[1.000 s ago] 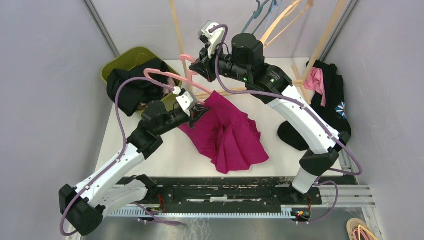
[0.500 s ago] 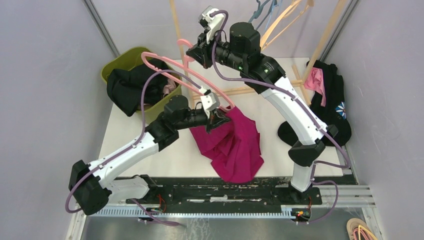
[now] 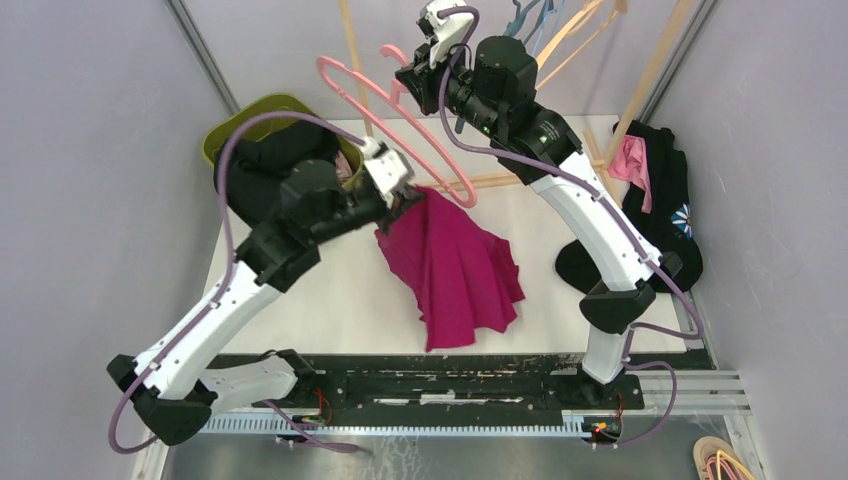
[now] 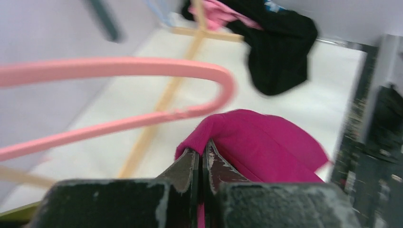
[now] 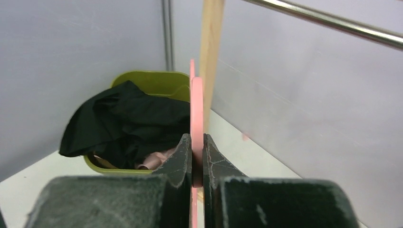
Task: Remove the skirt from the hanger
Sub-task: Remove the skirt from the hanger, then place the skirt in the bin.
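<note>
A magenta skirt (image 3: pixel 455 265) hangs from its top edge down onto the white table (image 3: pixel 300 300). My left gripper (image 3: pixel 405 195) is shut on that top fold; the left wrist view shows the cloth (image 4: pixel 266 147) pinched between the closed jaws of the left gripper (image 4: pixel 202 152). Higher up, my right gripper (image 3: pixel 410 80) is shut on the pink hanger (image 3: pixel 440 160), with the bar (image 5: pixel 196 104) clamped in the right gripper (image 5: pixel 197 140). The hanger's rounded end (image 4: pixel 228 85) sits just above the skirt's fold. The blur hides whether they touch.
A green bin (image 3: pixel 265 105) of black clothes (image 3: pixel 260 170) stands at the back left. Dark garments (image 3: pixel 665 200) and a pink one (image 3: pixel 630 160) lie at the right edge. A wooden rack (image 3: pixel 500 180) crosses the back, with spare hangers (image 3: pixel 540 30) above.
My right gripper has lifted the hanger higher and back. My left gripper swung right with the skirt's top edge, then back left; the skirt now hangs longer and narrower.
</note>
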